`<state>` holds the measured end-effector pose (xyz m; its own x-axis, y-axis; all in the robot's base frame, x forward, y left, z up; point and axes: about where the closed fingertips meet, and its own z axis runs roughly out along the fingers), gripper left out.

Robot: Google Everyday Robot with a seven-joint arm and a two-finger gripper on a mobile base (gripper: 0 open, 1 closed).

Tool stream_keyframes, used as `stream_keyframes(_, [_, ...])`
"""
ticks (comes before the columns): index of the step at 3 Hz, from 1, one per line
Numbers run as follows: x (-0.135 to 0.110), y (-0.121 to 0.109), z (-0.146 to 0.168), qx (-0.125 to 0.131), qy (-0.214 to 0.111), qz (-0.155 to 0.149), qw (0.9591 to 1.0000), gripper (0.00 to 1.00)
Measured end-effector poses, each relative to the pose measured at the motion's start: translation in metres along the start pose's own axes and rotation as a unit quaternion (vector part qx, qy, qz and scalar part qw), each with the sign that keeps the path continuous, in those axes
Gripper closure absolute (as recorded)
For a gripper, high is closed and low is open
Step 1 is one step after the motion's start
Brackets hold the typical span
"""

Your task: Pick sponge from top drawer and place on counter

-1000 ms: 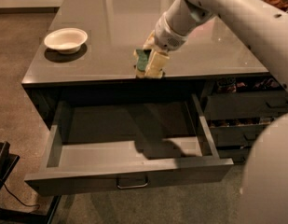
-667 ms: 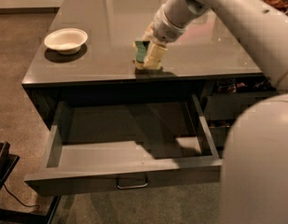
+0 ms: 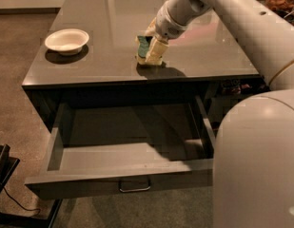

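Observation:
The sponge [image 3: 143,47], dark green with a yellow edge, is between the cream fingers of my gripper [image 3: 147,50]. It sits low over the counter [image 3: 108,27], near the front edge, about touching the glossy top. The gripper is opening around the sponge. The top drawer [image 3: 127,175] stands pulled open below the counter; its light grey inside shows nothing in it, and its silver bar handle [image 3: 134,188] is on the front.
A white bowl [image 3: 66,40] sits on the counter's left part. My arm [image 3: 222,13] reaches in from the upper right. Narrower dark drawers [image 3: 232,87] are at the right of the cabinet. A black object [image 3: 1,170] stands on the floor at lower left.
The gripper with the sponge has moved a little farther back over the counter. The drawer has stayed open.

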<state>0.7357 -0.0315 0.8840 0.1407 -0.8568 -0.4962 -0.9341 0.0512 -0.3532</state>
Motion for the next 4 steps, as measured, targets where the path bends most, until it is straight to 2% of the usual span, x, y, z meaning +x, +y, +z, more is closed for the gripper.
stream_keyframes(3, [0.0,0.0,0.0001,0.0,0.0,0.0,1.0,0.11])
stream_keyframes(4, [0.0,0.0001,0.0002,0.0,0.0,0.0,1.0,0.0])
